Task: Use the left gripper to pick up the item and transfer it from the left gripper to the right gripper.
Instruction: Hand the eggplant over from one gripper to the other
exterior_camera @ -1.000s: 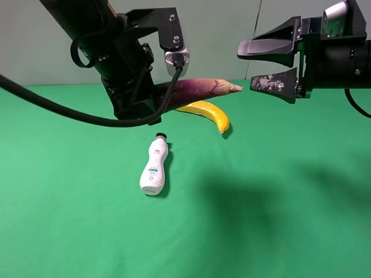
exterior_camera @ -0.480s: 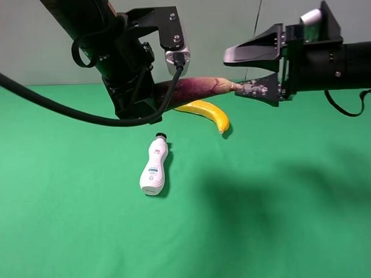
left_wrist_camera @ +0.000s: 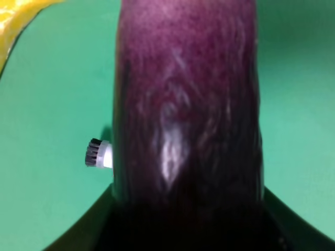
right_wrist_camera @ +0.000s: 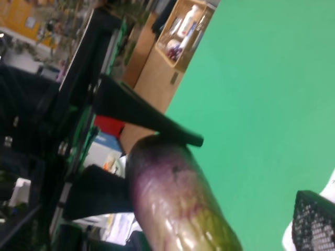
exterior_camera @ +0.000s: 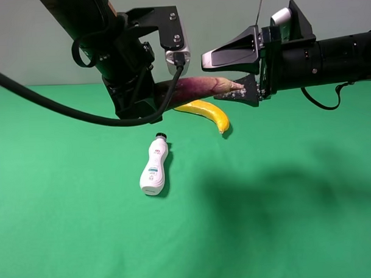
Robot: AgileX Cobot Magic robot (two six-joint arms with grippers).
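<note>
The item, a dark purple eggplant [exterior_camera: 196, 88] with a pale tapered stem end, hangs level above the green table. My left gripper [exterior_camera: 152, 98] is shut on its thick end. The eggplant [left_wrist_camera: 186, 104] fills the left wrist view, with the jaws dark along the frame's lower edge. My right gripper [exterior_camera: 227, 76] is open, one flat jaw above and one below the stem end. I cannot tell whether the jaws touch it. In the right wrist view the eggplant [right_wrist_camera: 178, 198] points out between the two black fingers [right_wrist_camera: 141, 112].
A yellow banana [exterior_camera: 209, 114] lies on the green table [exterior_camera: 286, 221] just below the eggplant. A white bottle [exterior_camera: 155, 167] with a black cap lies nearer the front; its cap [left_wrist_camera: 97, 153] shows beside the eggplant in the left wrist view.
My right gripper has moved left, from right beside the eggplant's tip to having its open jaws around the stem end. The left arm and eggplant have stayed still.
</note>
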